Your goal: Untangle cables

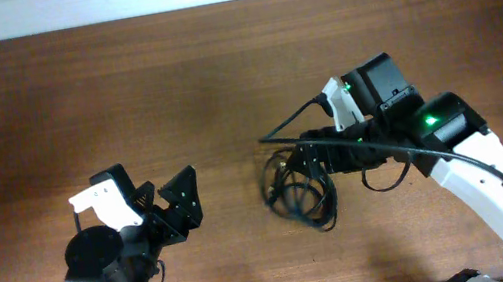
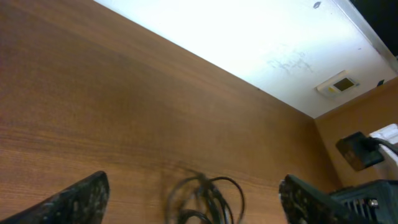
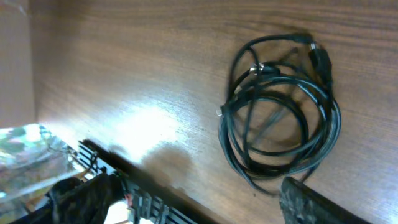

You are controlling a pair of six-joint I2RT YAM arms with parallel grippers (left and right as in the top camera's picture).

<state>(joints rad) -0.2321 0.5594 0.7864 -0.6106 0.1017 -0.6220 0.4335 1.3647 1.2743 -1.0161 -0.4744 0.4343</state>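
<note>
cables: coiled bundle mid-worktop, well apart from every edge
left jaws: spread wide, empty, bare wood around
right jaws: spread wide, empty, well above the bundle

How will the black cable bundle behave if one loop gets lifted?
Likely floppy: the cables lie in thin, loose overlapping loops, so one lifted strand would probably drag the others. Probably light for their spread. The glossy sheath may slip in a pinch.

At the left wrist view's lower centre, the cables were blurred and cut off by the bottom edge.
</note>
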